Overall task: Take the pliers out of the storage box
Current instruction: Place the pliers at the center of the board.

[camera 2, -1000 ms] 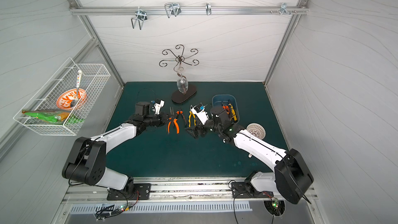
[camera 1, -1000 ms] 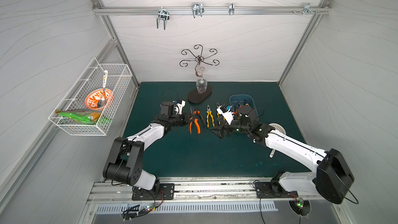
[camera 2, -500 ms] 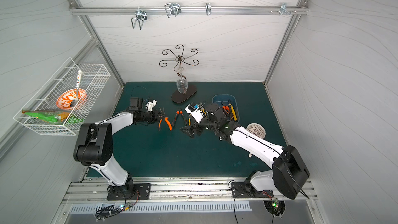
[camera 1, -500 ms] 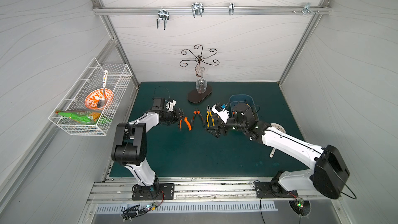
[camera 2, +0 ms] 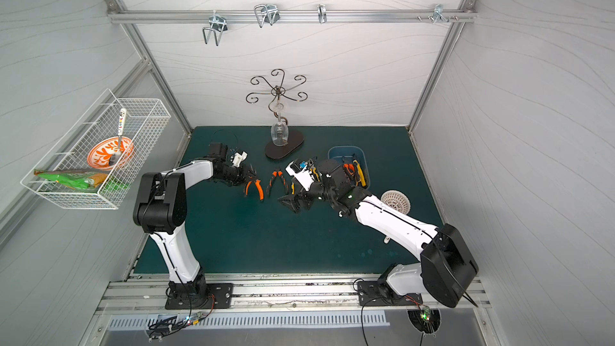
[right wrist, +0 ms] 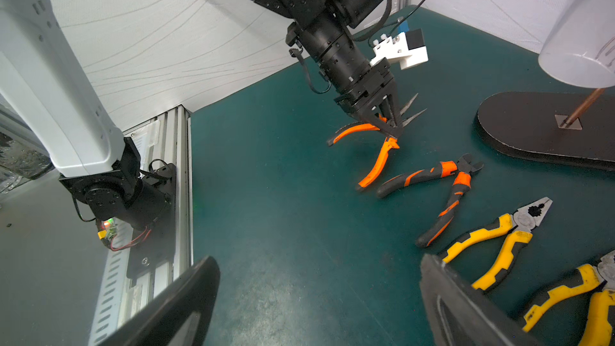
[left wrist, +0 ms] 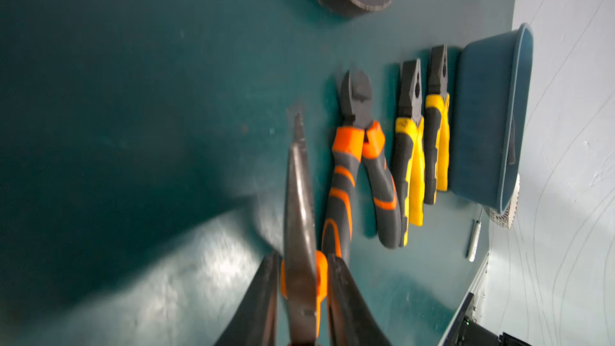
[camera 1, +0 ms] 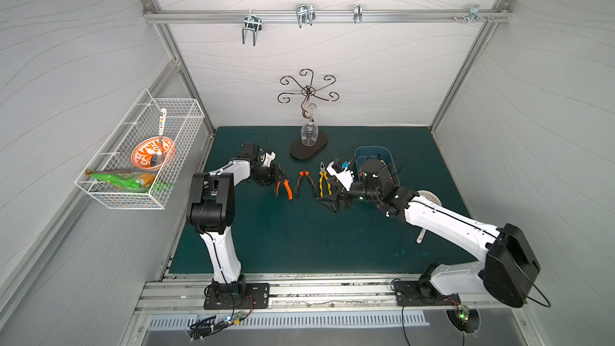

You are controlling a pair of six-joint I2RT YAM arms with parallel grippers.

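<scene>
Now the left gripper (right wrist: 390, 123) clamps orange long-nose pliers (right wrist: 377, 161) near the pivot, handles splayed toward the mat (camera 1: 299, 244).
The right gripper (camera 1: 329, 204) hangs wide and empty just beside two yellow pliers (left wrist: 411, 161); orange cutters (camera 1: 306, 184) lie between the two pairs. More pliers (camera 2: 354, 171) sit in the box (camera 1: 372, 149), back right.
</scene>
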